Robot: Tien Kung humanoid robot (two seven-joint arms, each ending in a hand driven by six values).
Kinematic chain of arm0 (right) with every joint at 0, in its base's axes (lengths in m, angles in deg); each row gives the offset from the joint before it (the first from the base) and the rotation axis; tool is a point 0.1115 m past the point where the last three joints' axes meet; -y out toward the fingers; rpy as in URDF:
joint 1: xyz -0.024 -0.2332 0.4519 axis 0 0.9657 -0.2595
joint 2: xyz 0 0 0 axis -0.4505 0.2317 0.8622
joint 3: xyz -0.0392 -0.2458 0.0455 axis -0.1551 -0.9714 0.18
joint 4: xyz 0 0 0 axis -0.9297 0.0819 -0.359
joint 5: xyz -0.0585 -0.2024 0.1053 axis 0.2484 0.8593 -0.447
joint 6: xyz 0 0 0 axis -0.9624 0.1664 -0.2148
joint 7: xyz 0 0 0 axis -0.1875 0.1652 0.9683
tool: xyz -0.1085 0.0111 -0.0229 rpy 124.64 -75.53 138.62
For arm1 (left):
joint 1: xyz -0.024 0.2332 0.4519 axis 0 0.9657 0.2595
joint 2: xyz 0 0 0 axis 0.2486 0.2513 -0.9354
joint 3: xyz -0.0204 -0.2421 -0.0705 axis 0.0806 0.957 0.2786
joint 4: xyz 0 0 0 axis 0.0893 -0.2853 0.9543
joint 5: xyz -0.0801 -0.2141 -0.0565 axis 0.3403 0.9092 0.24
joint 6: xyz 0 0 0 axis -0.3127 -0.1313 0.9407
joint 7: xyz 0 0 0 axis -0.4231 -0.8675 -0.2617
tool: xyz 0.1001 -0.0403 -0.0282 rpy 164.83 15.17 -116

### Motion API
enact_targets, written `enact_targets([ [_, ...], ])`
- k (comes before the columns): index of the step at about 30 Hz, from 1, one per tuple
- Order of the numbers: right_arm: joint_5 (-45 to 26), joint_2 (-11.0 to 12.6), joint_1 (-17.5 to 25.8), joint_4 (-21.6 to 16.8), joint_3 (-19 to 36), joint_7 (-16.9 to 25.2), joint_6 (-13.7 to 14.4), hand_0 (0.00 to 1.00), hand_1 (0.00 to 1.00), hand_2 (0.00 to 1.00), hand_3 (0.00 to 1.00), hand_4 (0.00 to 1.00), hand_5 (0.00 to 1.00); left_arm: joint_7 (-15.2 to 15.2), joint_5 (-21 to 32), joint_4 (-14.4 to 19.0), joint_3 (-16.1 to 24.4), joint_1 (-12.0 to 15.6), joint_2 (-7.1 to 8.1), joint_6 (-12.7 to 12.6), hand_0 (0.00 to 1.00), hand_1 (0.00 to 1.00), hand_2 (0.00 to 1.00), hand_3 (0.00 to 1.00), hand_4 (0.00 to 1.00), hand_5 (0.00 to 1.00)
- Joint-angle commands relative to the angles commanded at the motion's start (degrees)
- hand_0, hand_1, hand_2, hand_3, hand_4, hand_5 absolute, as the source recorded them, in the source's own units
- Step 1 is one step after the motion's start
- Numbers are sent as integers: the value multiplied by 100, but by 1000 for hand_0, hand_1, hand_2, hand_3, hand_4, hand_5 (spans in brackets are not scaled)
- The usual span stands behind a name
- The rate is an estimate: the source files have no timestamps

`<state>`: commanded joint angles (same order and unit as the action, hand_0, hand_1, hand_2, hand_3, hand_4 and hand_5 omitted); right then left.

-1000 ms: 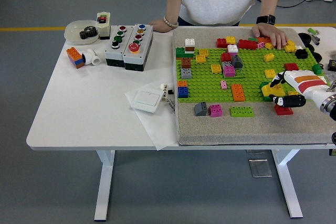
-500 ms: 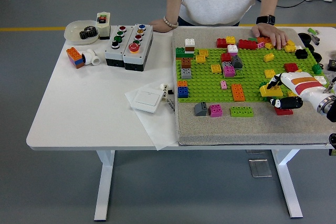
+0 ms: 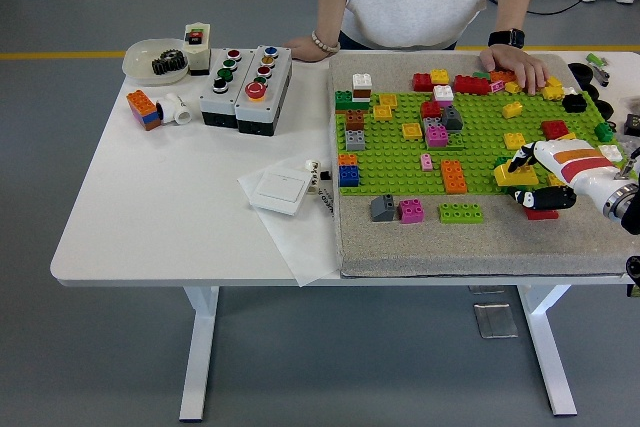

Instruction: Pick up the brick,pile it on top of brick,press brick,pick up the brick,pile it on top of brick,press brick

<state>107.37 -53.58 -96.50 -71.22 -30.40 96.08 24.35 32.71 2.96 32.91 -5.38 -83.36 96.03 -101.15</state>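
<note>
The right hand point(image 3: 545, 179) is at the right edge of the green plate point(image 3: 470, 137); its fingers pinch a yellow brick point(image 3: 515, 176); a red brick point(image 3: 541, 213) lies just under the hand.

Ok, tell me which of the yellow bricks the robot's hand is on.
The flat yellow brick at the green baseplate's near right corner: the right hand is closed on it. Another yellow brick lies just right of it, beneath the hand; the rest lie farther back, untouched by it.
</note>
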Motion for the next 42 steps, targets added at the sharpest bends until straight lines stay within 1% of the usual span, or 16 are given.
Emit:
enact_targets([
  [16, 50, -23, 26, 29, 4, -37, -70, 654, 624, 639, 581, 712, 326, -13, 42, 4, -30, -14, 7, -3, 786, 798, 816, 646, 661, 653],
  [22, 48, -10, 17, 3, 49, -23, -44, 651, 624, 639, 578, 712, 327, -14, 45, 5, -34, -13, 7, -4, 785, 798, 816, 646, 661, 654],
  [27, 88, 33, 25, -154, 160, -20, -2, 654, 621, 636, 579, 712, 325, -15, 46, 4, -32, -10, 7, -5, 785, 798, 815, 645, 661, 653],
  [39, 137, 93, 70, -394, 394, -18, 55, 652, 620, 637, 580, 721, 325, -15, 54, 2, -35, -7, 11, -3, 784, 797, 815, 645, 662, 653],
  [42, 379, 184, 243, -676, 604, -93, 118, 652, 620, 637, 580, 721, 325, -23, 72, 1, -47, -5, 13, -4, 784, 797, 815, 645, 662, 653],
])
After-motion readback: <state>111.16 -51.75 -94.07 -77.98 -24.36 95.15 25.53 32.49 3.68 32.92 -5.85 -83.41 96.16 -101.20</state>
